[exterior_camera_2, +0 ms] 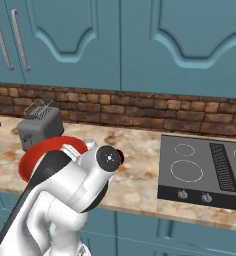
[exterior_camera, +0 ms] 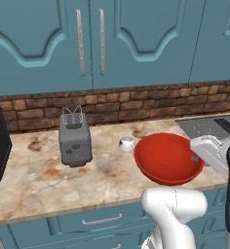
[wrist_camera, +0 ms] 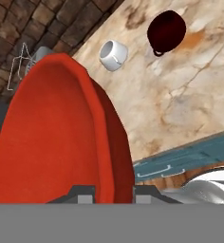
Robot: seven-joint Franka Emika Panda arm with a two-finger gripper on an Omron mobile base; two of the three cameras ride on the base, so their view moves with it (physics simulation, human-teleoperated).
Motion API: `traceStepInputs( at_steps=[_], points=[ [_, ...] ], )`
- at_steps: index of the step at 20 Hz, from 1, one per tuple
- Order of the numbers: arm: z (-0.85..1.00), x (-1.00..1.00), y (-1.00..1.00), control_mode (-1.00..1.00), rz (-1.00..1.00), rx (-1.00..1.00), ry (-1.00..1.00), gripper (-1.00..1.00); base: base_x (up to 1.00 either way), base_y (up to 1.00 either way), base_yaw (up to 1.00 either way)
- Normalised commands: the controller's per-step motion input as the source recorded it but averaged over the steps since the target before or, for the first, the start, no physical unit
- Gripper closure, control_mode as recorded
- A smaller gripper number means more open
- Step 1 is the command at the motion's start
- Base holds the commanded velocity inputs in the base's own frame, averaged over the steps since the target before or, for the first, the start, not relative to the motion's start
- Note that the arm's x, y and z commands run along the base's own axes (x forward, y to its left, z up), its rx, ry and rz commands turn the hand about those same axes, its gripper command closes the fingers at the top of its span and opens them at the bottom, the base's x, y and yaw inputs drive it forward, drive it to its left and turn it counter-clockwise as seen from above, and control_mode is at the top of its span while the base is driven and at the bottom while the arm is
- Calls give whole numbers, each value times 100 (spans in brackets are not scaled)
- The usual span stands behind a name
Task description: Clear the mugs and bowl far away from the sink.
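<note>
Gripping: pincer clenched on red bowl rim
Handling: stiff, glossy, likely slippery; rim pinch may swing
Mugs: white mug, maroon mug on worktop; light, grip by rim

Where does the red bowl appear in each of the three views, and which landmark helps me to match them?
Left base view: the red bowl is right of centre, at the counter's front edge.
Right base view: it is at lower left, partly hidden behind the arm.
Hand view: it covers the left half, its rim between the gripper fingers.
Shared landmark: the grey toaster, beside or behind the bowl.
</note>
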Motion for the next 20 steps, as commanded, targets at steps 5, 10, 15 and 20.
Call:
traceStepInputs(
  at_steps=[5, 10, 15, 20],
  points=[
    [-25, 49, -1, -100, 6, 0, -3, 100, 0, 0, 0],
    [-36, 37, 0, -100, 3, 0, -8, 100, 0, 0, 0],
    [-36, 33, 0, -100, 0, 0, -2, 100, 0, 0, 0],
    [-29, 32, 0, -100, 0, 1, 7, 100, 0, 0, 0]
  ],
)
